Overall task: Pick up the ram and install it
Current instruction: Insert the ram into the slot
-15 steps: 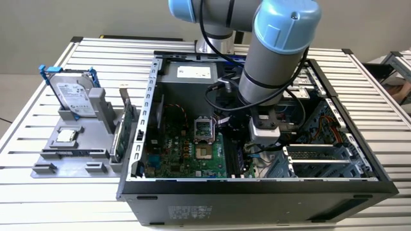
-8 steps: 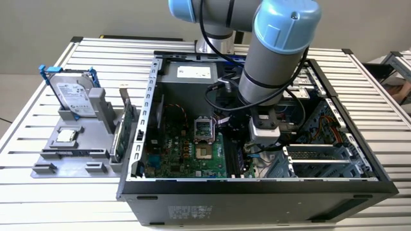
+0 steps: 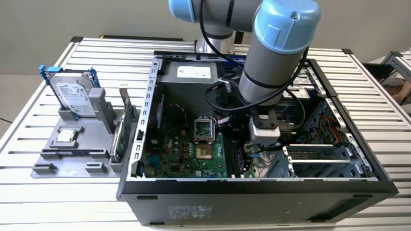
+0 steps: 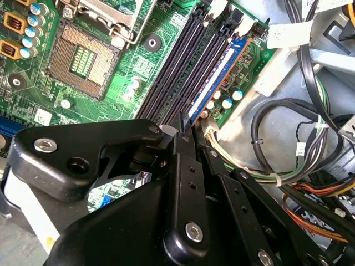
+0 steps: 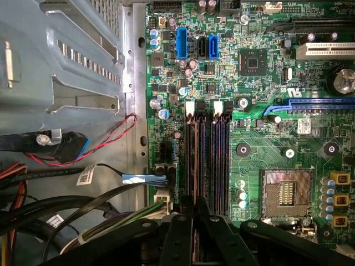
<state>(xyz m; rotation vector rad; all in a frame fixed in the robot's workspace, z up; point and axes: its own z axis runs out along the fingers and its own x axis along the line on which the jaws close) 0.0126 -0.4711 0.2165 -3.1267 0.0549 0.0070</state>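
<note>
Holder (image 3: 74, 144): grey, outside the case (image 3: 257, 192), at the exterior view's left; carries the hard drive (image 3: 72, 96).
Motherboard (image 3: 186, 154): on the case floor.
Ram (image 4: 213, 75): blue-edged stick, seated in the motherboard slot nearest the cables (image 4: 288, 138).
Gripper (image 4: 191, 130): over that slot's middle, fingers (image 5: 191, 208) drawn together on the ram's edge.

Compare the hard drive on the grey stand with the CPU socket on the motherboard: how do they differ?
The hard drive stands upright outside the case in a blue frame; the CPU socket lies flat on the motherboard inside the case. The hard drive is silver with a label; the CPU socket is an open square of pins. Neither touches the pincer.
</note>
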